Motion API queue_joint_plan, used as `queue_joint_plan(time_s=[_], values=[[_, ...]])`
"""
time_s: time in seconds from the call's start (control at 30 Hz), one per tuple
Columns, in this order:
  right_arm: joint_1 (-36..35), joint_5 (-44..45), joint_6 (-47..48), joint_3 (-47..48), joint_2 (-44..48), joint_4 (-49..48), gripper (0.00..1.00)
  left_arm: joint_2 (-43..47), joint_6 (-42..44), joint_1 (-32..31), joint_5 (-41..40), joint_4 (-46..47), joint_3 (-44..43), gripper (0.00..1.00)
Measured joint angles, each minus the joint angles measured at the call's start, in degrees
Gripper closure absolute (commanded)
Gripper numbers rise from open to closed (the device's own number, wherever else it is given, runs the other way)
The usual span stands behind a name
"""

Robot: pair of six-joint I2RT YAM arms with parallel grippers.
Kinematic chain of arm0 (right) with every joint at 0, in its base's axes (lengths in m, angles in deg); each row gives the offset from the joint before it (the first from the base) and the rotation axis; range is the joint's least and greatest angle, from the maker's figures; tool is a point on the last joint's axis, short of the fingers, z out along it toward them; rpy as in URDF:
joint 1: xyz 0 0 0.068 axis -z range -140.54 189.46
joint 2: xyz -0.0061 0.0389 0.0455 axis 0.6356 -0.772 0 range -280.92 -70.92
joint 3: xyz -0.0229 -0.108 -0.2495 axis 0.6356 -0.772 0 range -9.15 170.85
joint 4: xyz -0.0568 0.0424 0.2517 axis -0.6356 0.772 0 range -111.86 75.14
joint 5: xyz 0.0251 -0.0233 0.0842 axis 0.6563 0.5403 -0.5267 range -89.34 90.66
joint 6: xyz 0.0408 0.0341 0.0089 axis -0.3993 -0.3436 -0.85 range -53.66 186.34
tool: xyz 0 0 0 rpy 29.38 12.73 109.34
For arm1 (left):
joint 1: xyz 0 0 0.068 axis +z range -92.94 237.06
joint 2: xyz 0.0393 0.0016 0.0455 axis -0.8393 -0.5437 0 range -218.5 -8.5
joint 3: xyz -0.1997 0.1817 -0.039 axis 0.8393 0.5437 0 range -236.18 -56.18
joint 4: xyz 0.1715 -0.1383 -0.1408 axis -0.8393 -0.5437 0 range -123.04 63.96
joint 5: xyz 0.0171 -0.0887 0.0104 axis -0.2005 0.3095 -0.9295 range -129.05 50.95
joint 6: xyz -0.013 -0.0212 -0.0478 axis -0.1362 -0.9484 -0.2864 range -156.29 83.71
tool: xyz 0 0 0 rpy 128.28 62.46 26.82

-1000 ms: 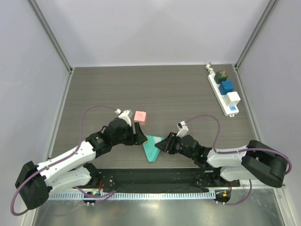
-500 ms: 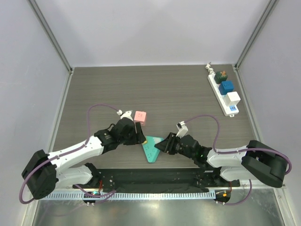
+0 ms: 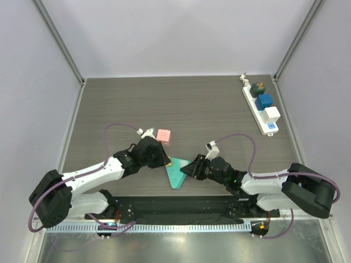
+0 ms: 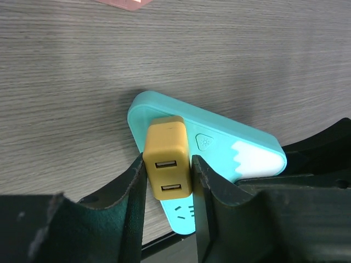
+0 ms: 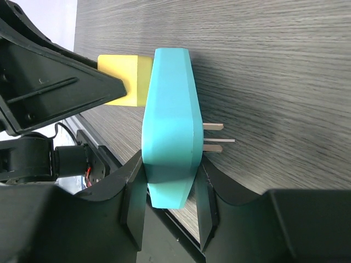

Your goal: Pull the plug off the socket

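One long narrow white power strip lies along the right edge of the dark wood-grain counter, up by the far right corner. Small blue label is at its near end, short knotted white cord at its far end. Three plugs sit in it in a row: dark green-brown plug farthest, blue cube plug in the middle, white cube plug next to the label.

Both claws are well apart from the strip, at the middle of the counter's near edge. A teal triangular block is there, with a yellow two-port USB adapter seated in its face near one corner. Left claw is pressed onto the adapter's two sides, pinching it. Right claw is pinching the teal block across its thickness, one finger on the face and one on the back. Three metal prongs stick out of the block's back. Cannot tell if the block rests on the counter or is lifted.

A small pink square block lies just beyond the left claw, toward the far edge and apart from the teal block.
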Motion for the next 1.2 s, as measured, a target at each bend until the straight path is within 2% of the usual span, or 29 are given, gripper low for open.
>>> queue_joint_plan(time_s=[0.13,0.17,0.27,0.37,0.47,0.63,0.73,0.77,0.8,0.97,1.1,1.2], values=[[0.1,0.6,-1.2,0.5,-0.6,0.8,0.85,-1.0,-0.2,0.4,0.4,1.4,0.0,0.99],[0.2,0.8,-1.4,0.7,-0.9,0.9,0.79,-1.3,-0.2,0.5,0.5,1.8,0.0,1.0],[0.4,1.2,-2.7,1.0,-1.7,0.7,0.68,-1.9,-0.2,0.9,0.7,3.1,0.0,1.0],[0.4,1.6,-4.1,1.0,-2.4,0.1,0.6,-2.0,-0.2,0.8,0.3,3.7,0.0,1.0],[0.4,1.8,-5.0,1.0,-3.2,-0.5,0.57,-2.0,-0.2,0.5,-0.4,4.1,0.1,1.0],[0.3,2.2,-5.8,1.0,-4.2,-0.7,0.57,-2.0,-0.3,-0.5,-1.7,5.0,0.4,1.0],[0.2,2.5,-7.0,1.0,-4.5,-0.9,0.71,-2.0,-0.3,-0.7,-2.1,5.1,0.5,1.0],[0.2,2.8,-7.2,1.0,-4.5,-1.0,0.88,-2.0,-0.3,-0.7,-2.1,5.2,0.5,1.0],[0.2,3.1,-7.7,0.9,-4.5,-0.9,0.99,-2.0,-0.3,-0.8,-2.1,5.3,0.5,1.0],[-1.2,6.4,-9.2,1.0,-4.0,0.7,0.99,-1.3,-0.9,-1.0,-2.4,7.2,1.8,1.0],[-7.2,15.3,-8.7,4.4,-1.2,9.1,0.99,4.4,-6.0,-1.3,-3.7,11.3,7.8,1.0],[-10.0,19.5,-8.4,7.0,-0.2,14.7,0.99,7.5,-7.6,-1.7,-4.1,8.7,8.0,1.0]])
